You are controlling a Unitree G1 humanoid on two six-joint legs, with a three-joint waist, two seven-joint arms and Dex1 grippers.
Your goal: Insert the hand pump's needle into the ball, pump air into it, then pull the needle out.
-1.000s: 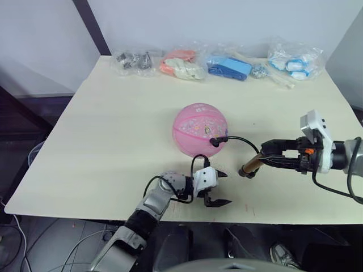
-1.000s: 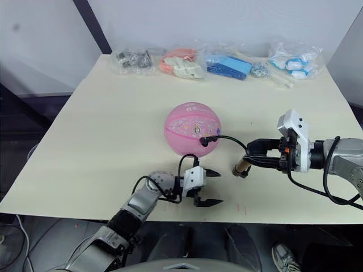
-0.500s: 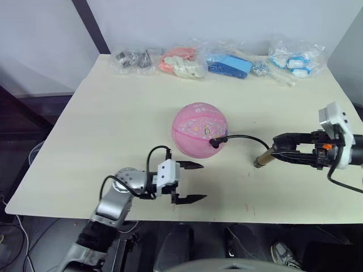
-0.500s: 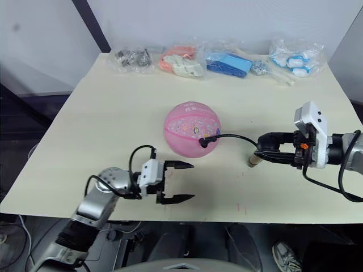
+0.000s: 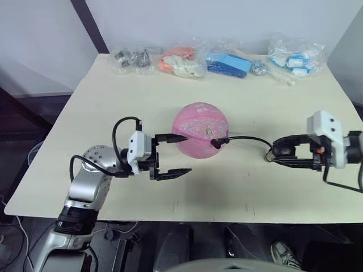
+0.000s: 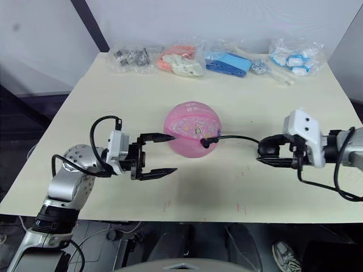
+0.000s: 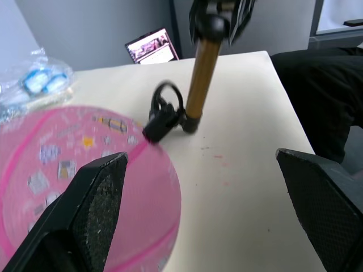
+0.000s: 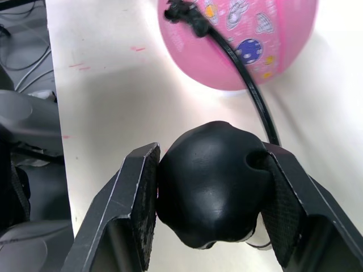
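I can read no brand or lettering anywhere; the ball (image 5: 199,130) carries only pale cartoon and flower prints, too small to make out. It sits mid-worktop (image 5: 102,102), pink, with the black fitting of the needle (image 5: 216,142) pressed against its right-hand side; the pin itself is hidden from me. A thin black hose (image 5: 249,139) runs from there to the hand pump (image 7: 199,79), whose bronze tube I see standing upright in the left wrist view. My right pincer (image 8: 207,187) is clamped on the pump's black handle, which hides the tube in the head views. My left pincer (image 5: 177,154) hangs spread wide just left of the ball, one fingertip almost at its surface. Clear bags (image 5: 184,61) of blurred small items line the far edge.
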